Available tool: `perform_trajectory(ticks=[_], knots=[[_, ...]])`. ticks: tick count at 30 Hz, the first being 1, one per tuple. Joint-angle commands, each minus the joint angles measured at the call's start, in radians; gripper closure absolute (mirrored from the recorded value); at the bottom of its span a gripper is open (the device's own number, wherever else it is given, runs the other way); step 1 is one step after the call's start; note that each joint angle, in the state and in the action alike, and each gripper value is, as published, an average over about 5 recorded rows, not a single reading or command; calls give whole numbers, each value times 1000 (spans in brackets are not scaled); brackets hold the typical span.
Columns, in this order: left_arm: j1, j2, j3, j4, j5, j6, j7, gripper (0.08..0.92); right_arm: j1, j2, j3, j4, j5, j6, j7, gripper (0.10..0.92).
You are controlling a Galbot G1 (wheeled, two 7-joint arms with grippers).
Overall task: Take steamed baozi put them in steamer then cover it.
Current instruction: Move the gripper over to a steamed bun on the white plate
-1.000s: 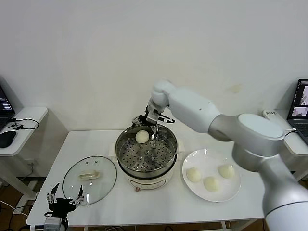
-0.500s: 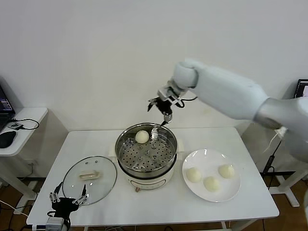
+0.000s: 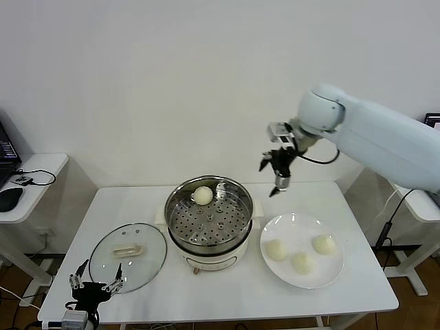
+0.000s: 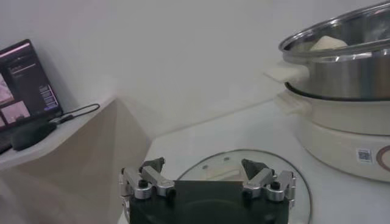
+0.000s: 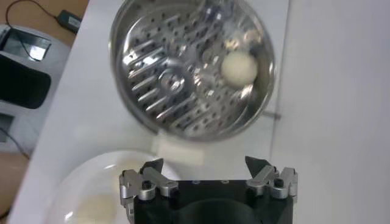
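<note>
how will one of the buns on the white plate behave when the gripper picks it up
The three baozi on the plate look smooth and rounded, so a nudge may roll one. They look like soft dough, likely light, and may dent if squeezed hard. The right gripper, open and empty above the table, probably needs a gentle, centred pinch.

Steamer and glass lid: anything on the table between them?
Nothing: the head view shows only bare table between the steamer and the glass lid.
</note>
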Motion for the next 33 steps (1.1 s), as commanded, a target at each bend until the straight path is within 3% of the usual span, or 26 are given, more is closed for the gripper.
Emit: perform_trajectory(ticks=[1,12,33], knots=[[2,-2,1,-2,-4,26,3,177,-90,-117,27,81,-81,-81,-28,203],[7,-10,-1,3,-3,25,2,177,-336,-75,147,45,-240,-58,11,203],[5,-2,1,38,4,24,4,177,-573,47,227,-55,-314,-53,121,203]])
